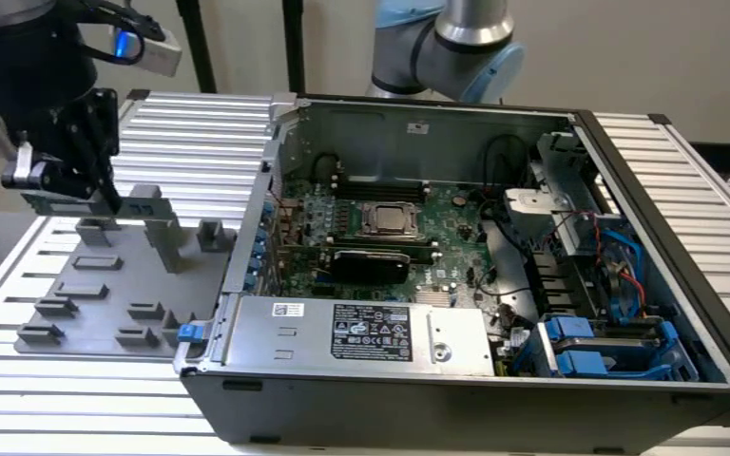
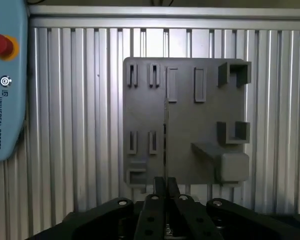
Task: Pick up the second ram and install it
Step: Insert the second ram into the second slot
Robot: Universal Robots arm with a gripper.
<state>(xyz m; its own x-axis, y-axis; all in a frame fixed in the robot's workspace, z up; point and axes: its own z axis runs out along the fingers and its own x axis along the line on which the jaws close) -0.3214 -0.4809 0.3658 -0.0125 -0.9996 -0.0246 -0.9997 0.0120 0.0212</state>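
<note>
Item: second ram (image 2: 165, 135). In the wrist view it is seen edge-on as a thin, dark, straight strip; its faces and chips cannot be read from this angle. One long edge is pinched near its middle between the closed fingertips of the gripper (image 2: 165, 184), and the strip sticks out on both sides of them. It lies over the middle of the grey fixture plate (image 2: 140, 115). In the exterior view, the holding gripper is at about 9 o'clock from the open computer case (image 1: 467, 418).
</note>
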